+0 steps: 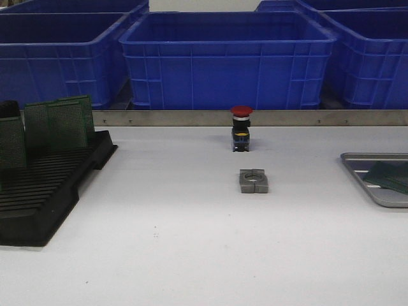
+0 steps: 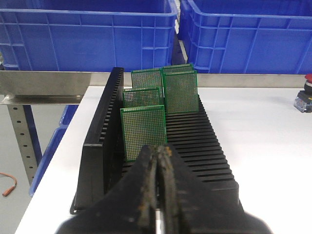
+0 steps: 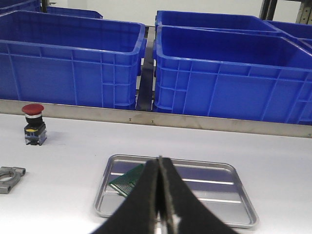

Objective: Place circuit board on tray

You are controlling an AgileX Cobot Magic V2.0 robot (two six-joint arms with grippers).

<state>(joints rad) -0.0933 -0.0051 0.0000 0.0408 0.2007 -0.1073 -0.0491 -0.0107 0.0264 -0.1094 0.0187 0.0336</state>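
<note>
Several green circuit boards stand upright in a black slotted rack; they also show at the left of the front view. My left gripper is shut and empty, just short of the nearest board. The silver-grey tray lies on the table with one green circuit board flat in it; the tray shows at the right edge of the front view, board on it. My right gripper is shut and empty, above the tray's near side. Neither gripper shows in the front view.
A red-capped push button and a grey metal clamp block stand mid-table. Blue plastic bins line the back behind a metal rail. The rack sits by the table's left edge.
</note>
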